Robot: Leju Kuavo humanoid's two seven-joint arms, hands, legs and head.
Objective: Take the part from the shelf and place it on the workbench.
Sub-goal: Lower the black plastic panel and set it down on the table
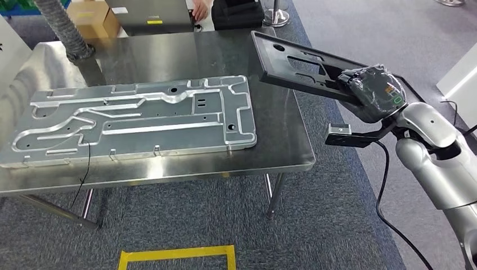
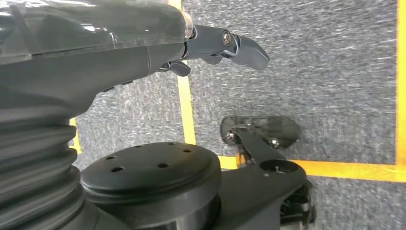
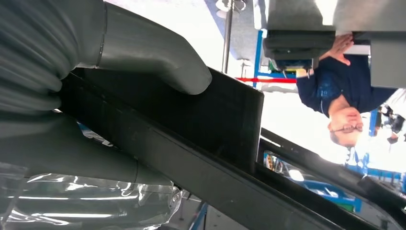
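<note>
A flat black part (image 1: 296, 66) with cut-out slots hangs in the air over the right end of the steel workbench (image 1: 281, 143), tilted, its far corner above the tabletop. My right hand (image 1: 373, 89) grips its near end from the right of the table. In the right wrist view the thumb (image 3: 158, 55) presses on the black part (image 3: 215, 120). My left hand (image 2: 225, 43) hangs over the carpet with its fingers apart and nothing in them.
A large machined aluminium plate (image 1: 138, 119) covers the left and middle of the workbench. A grey hose (image 1: 64, 28) and a cardboard box (image 1: 93, 17) stand behind it. A person (image 3: 344, 91) stands beyond the table. Yellow floor tape (image 1: 177, 256) lies in front.
</note>
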